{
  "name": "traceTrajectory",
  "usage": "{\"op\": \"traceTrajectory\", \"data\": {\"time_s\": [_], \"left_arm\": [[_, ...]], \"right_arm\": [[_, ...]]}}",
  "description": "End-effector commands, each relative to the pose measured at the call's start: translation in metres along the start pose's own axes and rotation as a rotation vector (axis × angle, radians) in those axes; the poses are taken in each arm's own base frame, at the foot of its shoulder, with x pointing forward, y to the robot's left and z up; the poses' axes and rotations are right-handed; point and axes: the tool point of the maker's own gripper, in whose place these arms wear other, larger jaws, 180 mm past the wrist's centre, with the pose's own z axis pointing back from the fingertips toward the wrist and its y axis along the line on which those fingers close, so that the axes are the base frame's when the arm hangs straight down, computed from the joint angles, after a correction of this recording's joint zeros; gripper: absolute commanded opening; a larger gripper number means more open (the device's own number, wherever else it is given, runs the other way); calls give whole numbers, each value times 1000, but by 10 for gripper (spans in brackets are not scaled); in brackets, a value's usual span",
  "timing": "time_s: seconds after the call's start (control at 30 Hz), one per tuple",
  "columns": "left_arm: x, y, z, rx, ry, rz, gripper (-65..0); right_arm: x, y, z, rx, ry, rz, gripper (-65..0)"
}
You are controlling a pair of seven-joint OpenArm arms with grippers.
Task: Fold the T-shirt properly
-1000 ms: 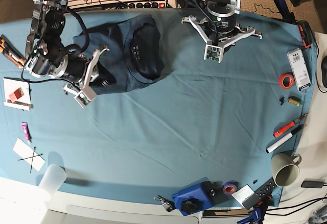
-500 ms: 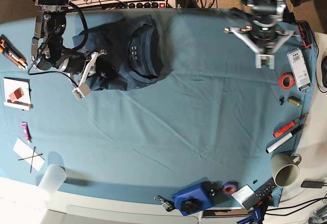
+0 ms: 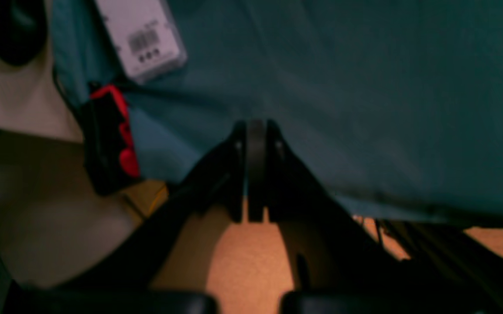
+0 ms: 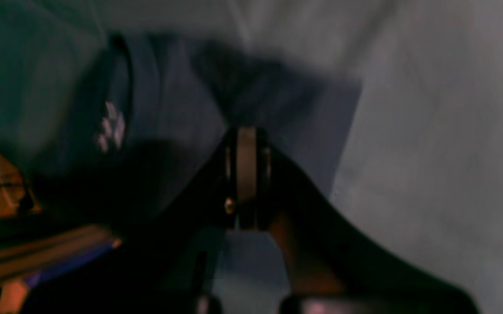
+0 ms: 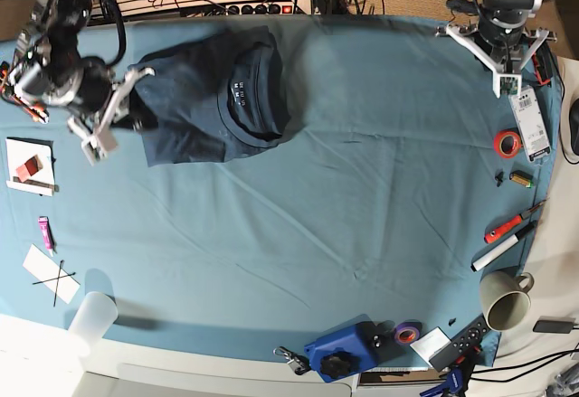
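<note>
1. Base view: we have the T-shirt (image 5: 194,108) bundled compactly on the table (image 5: 298,234), at the far side, towards the right arm. Neck ribbing and the small printed label face up on the bundle's inner side.
2. Right tool (image 5: 99,139) is clenched, nothing in it. In the base view it sits at the outer edge of the T-shirt; in the right wrist view its fingertips overlap the dark fabric. We can't tell whether they touch it.
3. Left tool (image 5: 508,85) is clenched and empty too, well apart from the T-shirt, over the far corner near the white box (image 5: 529,123).
4. Left wrist view: we see teal cloth (image 3: 343,109) under the fingertips, white box and a black-and-red item (image 3: 111,139) off to one side.
5. Near edge, base view: we have a blue device (image 5: 342,352) and purple tape roll (image 5: 407,333). Mug (image 5: 505,299) stands at the near corner on the left arm's side.
</note>
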Motion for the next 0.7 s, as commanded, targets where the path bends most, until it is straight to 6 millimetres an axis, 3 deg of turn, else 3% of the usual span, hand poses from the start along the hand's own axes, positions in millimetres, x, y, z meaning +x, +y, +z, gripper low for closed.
{"op": "traceTrajectory", "data": {"time_s": [0.0, 0.27, 0.67], "left_arm": [[0, 5, 5, 15, -9, -13, -650], [-43, -7, 16, -57, 105, 3, -650], [-123, -3, 53, -68, 343, -35, -650]], "right_arm": [[5, 3, 8, -2, -28, 21, -650], [-55, 41, 25, 78, 123, -37, -650], [-164, 87, 64, 139, 461, -161, -650]]}}
